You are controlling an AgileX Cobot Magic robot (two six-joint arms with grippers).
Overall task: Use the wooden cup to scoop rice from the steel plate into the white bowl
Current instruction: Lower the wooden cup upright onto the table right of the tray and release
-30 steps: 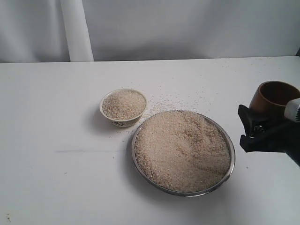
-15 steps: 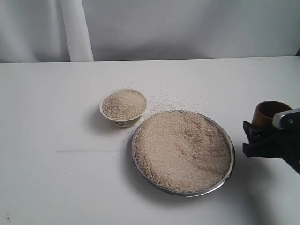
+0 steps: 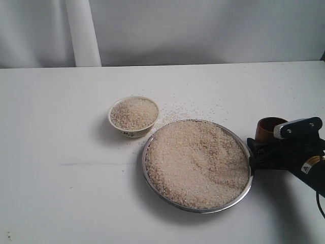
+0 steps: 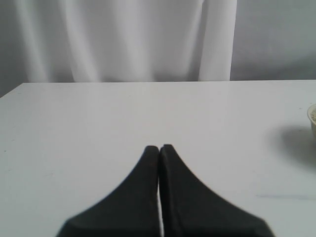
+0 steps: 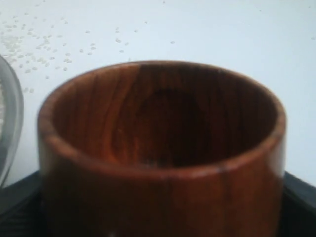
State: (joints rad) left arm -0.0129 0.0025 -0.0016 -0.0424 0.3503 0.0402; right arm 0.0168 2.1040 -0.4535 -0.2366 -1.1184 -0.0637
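The steel plate point(image 3: 248, 185) sits right of centre, heaped with rice point(image 3: 198, 162). Up and left of it stands the white bowl point(image 3: 133, 132), filled with rice point(image 3: 134, 113). My right gripper point(image 3: 261, 147) is shut on the wooden cup point(image 3: 268, 128), held upright just off the plate's right rim. Close up, the wooden cup point(image 5: 163, 148) fills the right wrist view, its dark inside empty, with the plate's rim point(image 5: 15, 123) beside it. My left gripper point(image 4: 159, 148) is shut on nothing, high over bare table; the bowl's edge point(image 4: 312, 116) barely shows.
Loose grains point(image 3: 193, 108) lie scattered on the white table behind the plate and bowl. A white curtain and post point(image 3: 81, 33) back the table's far edge.
My right gripper has lowered the wooden cup and brought it leftward to the plate's right rim. The bowl, plate and rice have not moved.
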